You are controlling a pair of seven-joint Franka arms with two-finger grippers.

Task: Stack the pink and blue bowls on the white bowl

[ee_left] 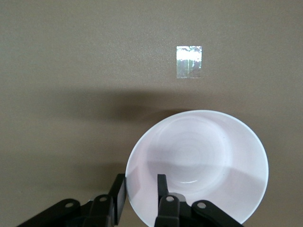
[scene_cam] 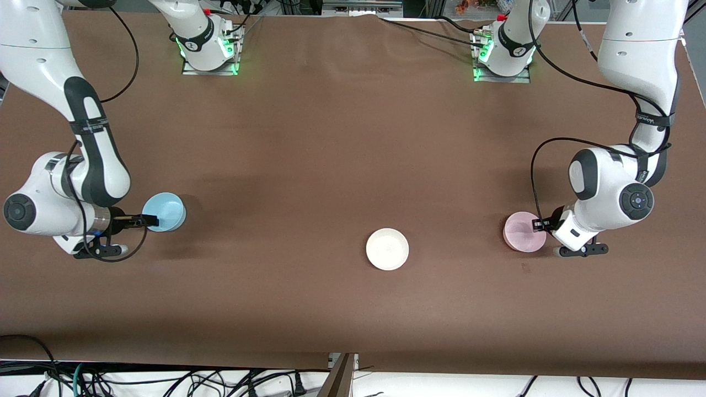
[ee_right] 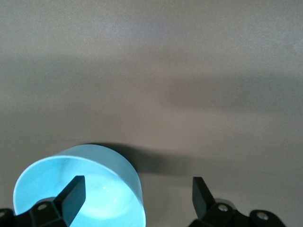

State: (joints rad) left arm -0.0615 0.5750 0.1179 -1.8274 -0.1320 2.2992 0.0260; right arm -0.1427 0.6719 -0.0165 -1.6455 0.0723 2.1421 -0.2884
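Left gripper [scene_cam: 536, 224] closing on pink bowl [scene_cam: 523, 232] rim; right gripper [scene_cam: 148, 221], fingers apart, straddles blue bowl [scene_cam: 165, 212] wall. Both flank the white bowl [scene_cam: 387, 249]: close squarely, lift level

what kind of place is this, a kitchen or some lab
Most likely a robotics lab: two arms are bolted to a table under a brown cloth, cables tangle below its edge, and the only items are a blue bowl, pink bowl and white bowl.

Matt brown cloth-like bench [scene_cam: 331, 138] with faint creases, smooth plastic-looking blue bowl [scene_cam: 165, 212], pink bowl [scene_cam: 524, 232] and white bowl [scene_cam: 387, 249], slight sheen inside, black matt fingers [ee_right: 72, 197].
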